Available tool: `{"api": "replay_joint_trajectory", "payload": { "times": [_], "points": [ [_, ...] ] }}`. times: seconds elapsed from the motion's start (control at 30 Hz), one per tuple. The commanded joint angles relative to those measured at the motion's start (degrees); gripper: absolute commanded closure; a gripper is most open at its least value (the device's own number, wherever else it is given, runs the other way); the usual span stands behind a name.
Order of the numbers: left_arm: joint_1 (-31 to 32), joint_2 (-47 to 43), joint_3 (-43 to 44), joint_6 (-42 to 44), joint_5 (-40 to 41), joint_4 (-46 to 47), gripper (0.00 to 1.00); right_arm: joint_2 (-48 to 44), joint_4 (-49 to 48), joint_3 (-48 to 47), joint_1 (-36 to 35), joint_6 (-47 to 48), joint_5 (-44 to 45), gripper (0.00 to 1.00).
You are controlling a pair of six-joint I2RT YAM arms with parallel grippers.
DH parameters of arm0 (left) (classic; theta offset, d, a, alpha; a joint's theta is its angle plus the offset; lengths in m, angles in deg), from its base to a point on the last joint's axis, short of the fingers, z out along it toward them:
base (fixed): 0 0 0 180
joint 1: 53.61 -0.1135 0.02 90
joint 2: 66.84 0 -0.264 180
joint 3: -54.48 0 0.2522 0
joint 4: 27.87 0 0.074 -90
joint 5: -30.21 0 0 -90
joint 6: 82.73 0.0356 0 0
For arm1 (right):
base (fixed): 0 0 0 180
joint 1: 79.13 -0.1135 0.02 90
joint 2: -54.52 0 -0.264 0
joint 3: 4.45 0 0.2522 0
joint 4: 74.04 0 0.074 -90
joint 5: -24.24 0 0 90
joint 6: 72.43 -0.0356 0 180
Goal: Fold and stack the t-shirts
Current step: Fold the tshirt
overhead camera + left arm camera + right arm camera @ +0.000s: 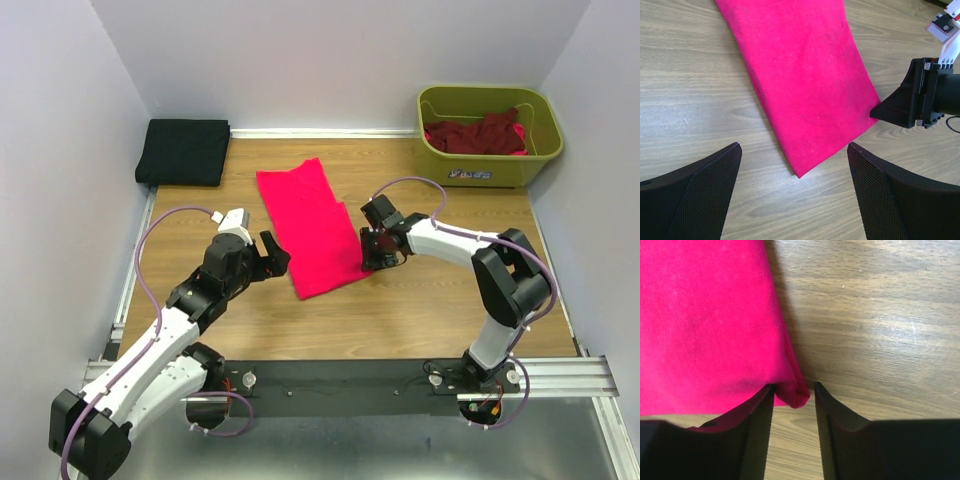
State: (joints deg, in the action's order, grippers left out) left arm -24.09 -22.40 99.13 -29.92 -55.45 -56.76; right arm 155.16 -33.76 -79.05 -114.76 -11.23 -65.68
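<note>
The bright pink-red t-shirt lies folded into a long strip on the wooden table, running from far left to near right. My right gripper is at its near right corner. In the right wrist view its jaws are slightly open, with the shirt's corner between them and touching the left finger only. My left gripper is wide open and empty just short of the shirt's near left corner. The right gripper also shows in the left wrist view. A folded black t-shirt lies at the far left. Dark maroon shirts sit in the tub.
The olive-green plastic tub stands at the far right corner. White walls enclose the table on three sides. Bare wood lies between the shirt and the arm bases.
</note>
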Motion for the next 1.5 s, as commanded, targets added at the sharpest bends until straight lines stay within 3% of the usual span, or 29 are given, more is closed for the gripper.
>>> {"api": "replay_joint_trajectory", "payload": {
  "times": [0.0,0.17,0.33,0.6,0.87,1.47],
  "points": [
    [0.5,0.3,-0.5,-0.9,-1.0,-0.2,0.06,4.6,3.3,2.4,-0.4,-3.2,-1.3,0.58],
    [0.7,0.9,-0.4,-2.0,-1.3,-1.1,0.06,4.7,6.6,3.9,-0.7,-4.2,-0.7,0.75],
    [1.9,2.0,-0.6,-5.5,-2.7,-2.7,0.06,3.4,8.0,4.1,-1.4,-4.3,-2.8,0.99],
    [9.7,11.3,2.1,-18.2,3.0,-8.5,0.08,2.0,8.2,4.1,-3.5,-0.8,-2.3,0.99],
    [14.9,22.4,6.8,-26.8,8.6,-17.2,0.36,0.1,6.4,4.1,-3.6,2.6,-2.6,1.0],
    [19.1,33.9,11.7,-34.2,15.2,-19.1,0.42,0.3,3.1,5.6,-3.6,5.3,-4.3,1.0]
  ]
}}
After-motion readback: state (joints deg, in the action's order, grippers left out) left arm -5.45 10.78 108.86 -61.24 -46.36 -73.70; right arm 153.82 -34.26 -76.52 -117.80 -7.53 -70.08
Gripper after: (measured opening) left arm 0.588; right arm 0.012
